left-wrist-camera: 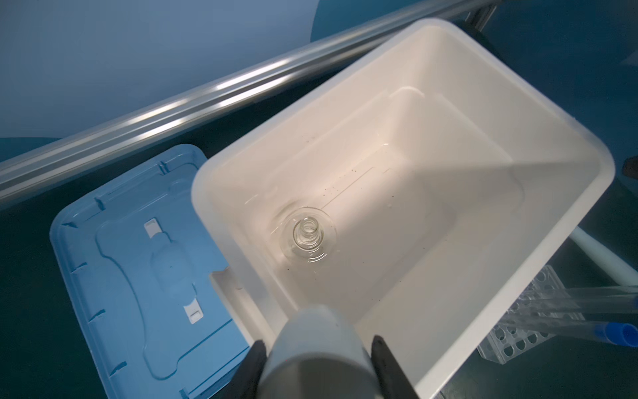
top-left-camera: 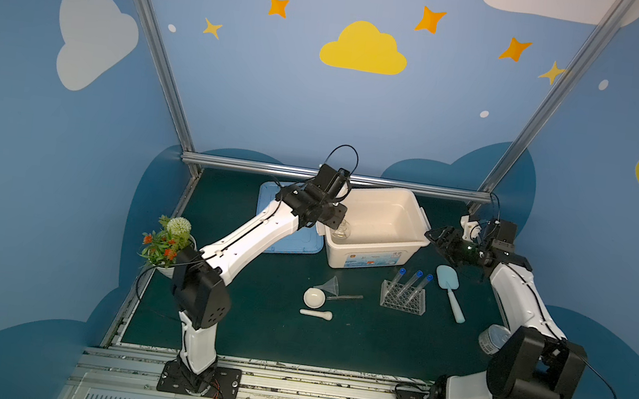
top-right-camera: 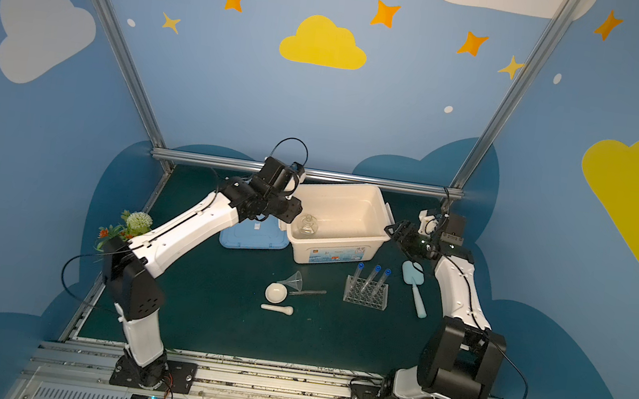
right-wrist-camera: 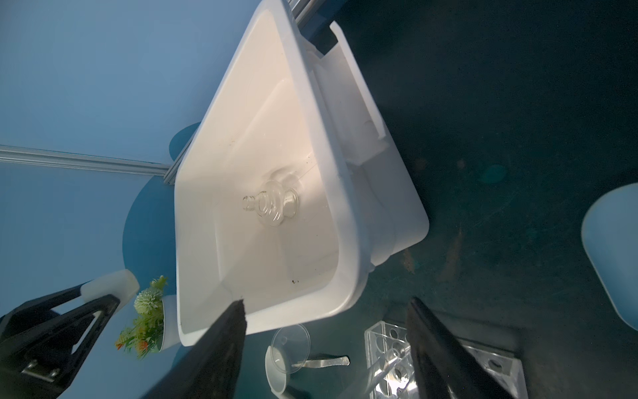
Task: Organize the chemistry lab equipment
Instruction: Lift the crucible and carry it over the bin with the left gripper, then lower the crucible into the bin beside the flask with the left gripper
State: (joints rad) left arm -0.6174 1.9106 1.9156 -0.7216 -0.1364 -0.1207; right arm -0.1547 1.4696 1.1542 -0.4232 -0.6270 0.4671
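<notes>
Left gripper (left-wrist-camera: 318,341): clamped on a pale cylinder, seemingly the small cup (right-wrist-camera: 110,285), held over the left end of the bin (top-left-camera: 396,194).
Right gripper (right-wrist-camera: 328,303): fingers spread wide, nothing gripped, held beside the bin's right end.
Flask (left-wrist-camera: 305,232): stood upright inside the bin.
Test tubes (top-left-camera: 409,283): three, leaned in the rack (top-left-camera: 403,301) before the bin.
Funnel (top-left-camera: 329,285), mortar (top-left-camera: 314,297), pestle (top-left-camera: 315,313), rod (top-left-camera: 347,297): grouped on the mat left of the rack.
Lid (top-left-camera: 291,243): laid flat left of the bin.
</notes>
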